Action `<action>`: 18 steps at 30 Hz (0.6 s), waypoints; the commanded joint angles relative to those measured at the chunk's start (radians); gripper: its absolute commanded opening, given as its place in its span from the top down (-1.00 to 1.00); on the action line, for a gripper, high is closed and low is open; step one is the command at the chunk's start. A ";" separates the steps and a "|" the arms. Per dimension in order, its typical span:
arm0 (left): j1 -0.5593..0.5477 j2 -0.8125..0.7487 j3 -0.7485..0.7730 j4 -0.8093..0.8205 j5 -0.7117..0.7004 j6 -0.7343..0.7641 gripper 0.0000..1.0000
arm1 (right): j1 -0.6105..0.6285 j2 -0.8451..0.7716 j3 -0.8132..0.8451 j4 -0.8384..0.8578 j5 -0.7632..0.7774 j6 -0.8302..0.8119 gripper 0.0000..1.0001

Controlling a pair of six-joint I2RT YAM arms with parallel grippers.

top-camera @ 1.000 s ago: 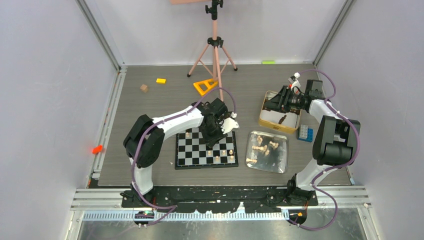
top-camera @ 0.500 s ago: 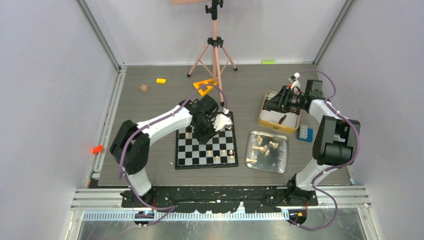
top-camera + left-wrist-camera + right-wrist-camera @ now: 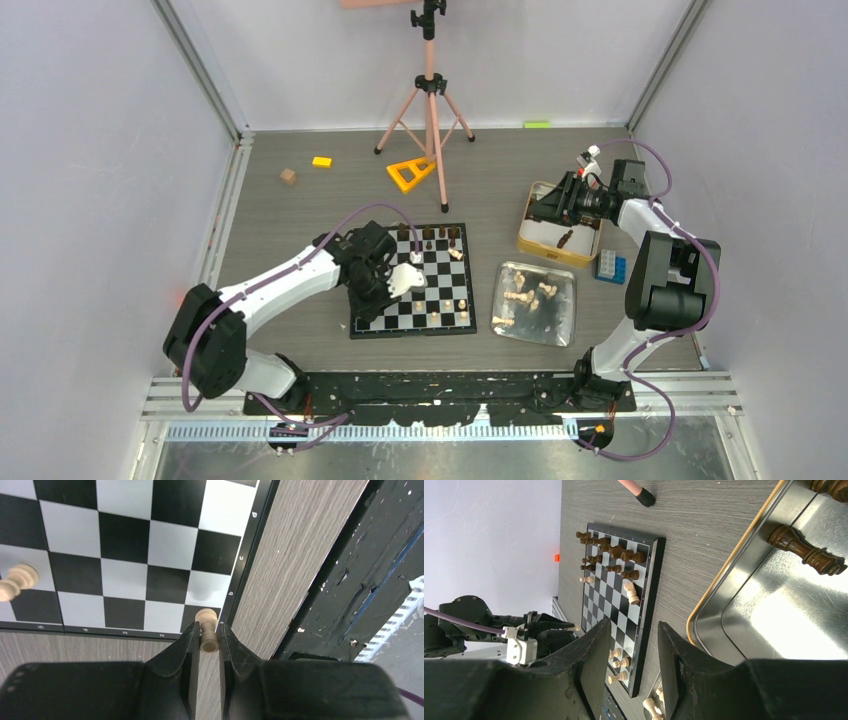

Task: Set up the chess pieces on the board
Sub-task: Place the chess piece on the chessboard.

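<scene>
Grey tabletop (image 3: 300, 210): tin (image 3: 552, 256) is holding dark pieces (image 3: 806, 550), tray (image 3: 562, 318) is holding pale pieces (image 3: 522, 295); left claw (image 3: 208, 632) is gripping a pale pawn (image 3: 206, 616), right claw (image 3: 634, 625) is standing open.

Your top camera looks steeply down from behind, far off, whole table (image 3: 300, 200) in frame. Left wrist: very close over the board (image 3: 125, 555) corner. Right wrist looks over the gold-rimmed tin (image 3: 764, 610) at that same board.
</scene>
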 commanded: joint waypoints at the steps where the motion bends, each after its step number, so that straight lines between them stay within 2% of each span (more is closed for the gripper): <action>1: 0.016 -0.067 -0.045 0.004 0.012 0.050 1.00 | -0.005 -0.025 0.038 0.011 -0.005 -0.017 0.10; 18: 0.072 -0.024 -0.089 0.044 0.027 0.081 0.97 | -0.005 -0.020 0.038 0.007 0.000 -0.023 0.10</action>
